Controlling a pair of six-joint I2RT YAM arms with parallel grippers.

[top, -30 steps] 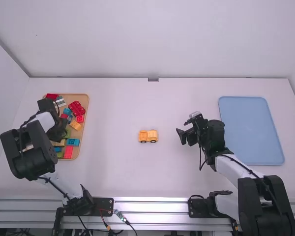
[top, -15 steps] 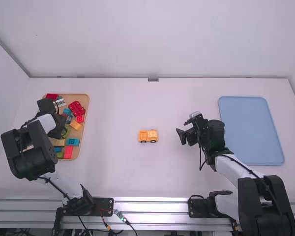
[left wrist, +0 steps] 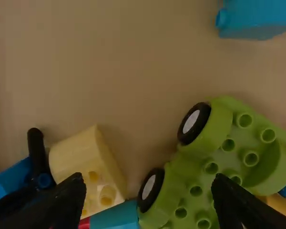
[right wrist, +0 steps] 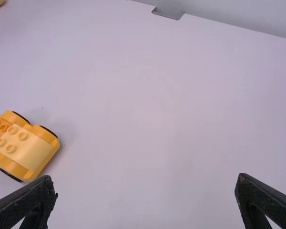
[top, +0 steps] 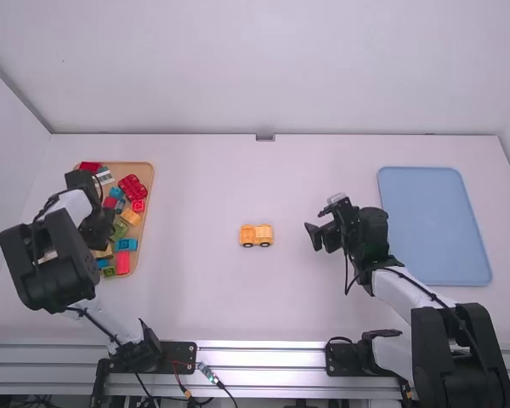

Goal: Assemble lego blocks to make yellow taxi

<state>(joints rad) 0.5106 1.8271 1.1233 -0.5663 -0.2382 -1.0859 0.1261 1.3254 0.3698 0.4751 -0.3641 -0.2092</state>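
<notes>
Red block [top: 123, 262] shifts in wooden tray [top: 148, 172]; half-built taxi [top: 256, 235] gains nothing
Left end effector [left wrist: 149, 182] spread above it; right end effector [right wrist: 146, 181] spread to its right.

Pale plain wall [top: 272, 68] behind a white table [top: 212, 306], metal rail [top: 263, 380] along the near edge, even light

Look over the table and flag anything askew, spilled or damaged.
Nothing visible stands out. The yellow car stands on its wheels, and the loose blocks are jumbled but lie within the wooden tray, as spare parts normally would.
</notes>
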